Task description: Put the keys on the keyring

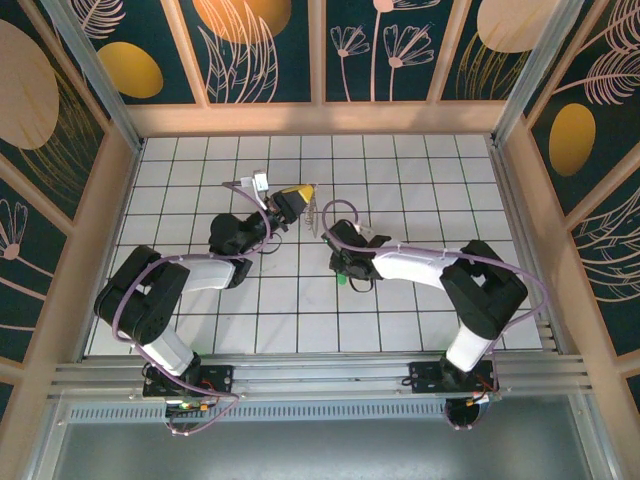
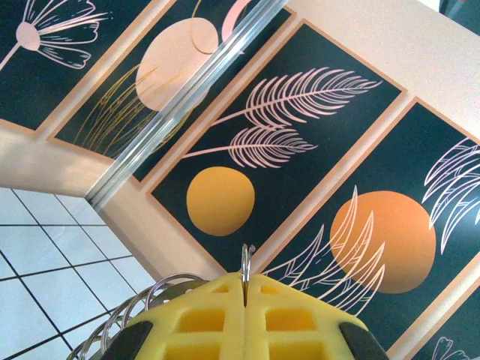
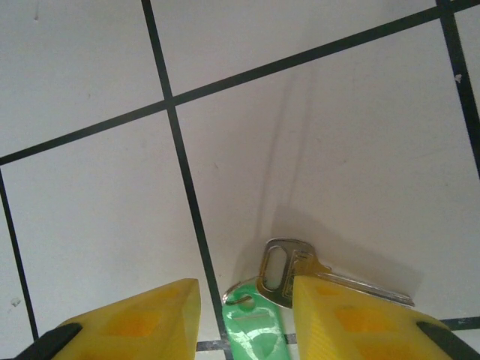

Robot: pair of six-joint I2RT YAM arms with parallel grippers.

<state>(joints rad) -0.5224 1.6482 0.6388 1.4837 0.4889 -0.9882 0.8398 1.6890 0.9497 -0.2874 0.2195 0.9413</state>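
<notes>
A: Surroundings?
B: White tiled table (image 1: 400,170), walled by dark panels (image 1: 265,50) printed with leaves and orange discs. Purple cables (image 1: 522,280) strung along both arms.
A: Task things, where?
B: Green key (image 3: 251,334) flat on a tile, just beside a black grout line (image 3: 184,187). Silver key (image 3: 285,266) overlapping its top edge, blade running off to the right. From above, green key (image 1: 342,281) a mere speck under the right wrist. Keyring (image 2: 247,259) up off the table, thin metal edge poking out above the left fingertips. More wire loops (image 2: 142,307) curling out at the left side; same ring or not, cannot tell.
A: Anything blocked?
B: Part of the silver blade hidden under the right-hand yellow finger (image 3: 352,319); touching or not, cannot tell.
A: Grippers?
B: Left gripper (image 2: 246,283) pressed closed, keyring pinched in the seam. Right gripper (image 3: 244,292) partly apart, moderate gap, astride the green head, clamping nothing.
A: Poses?
B: Left arm reached forward and inward, wrist tipped up toward the wall, left gripper (image 1: 296,203) raised. Right arm bent inward, right gripper (image 1: 346,270) pointed down at the tiles, close over the keys. Wrists near each other mid-table, apart.
</notes>
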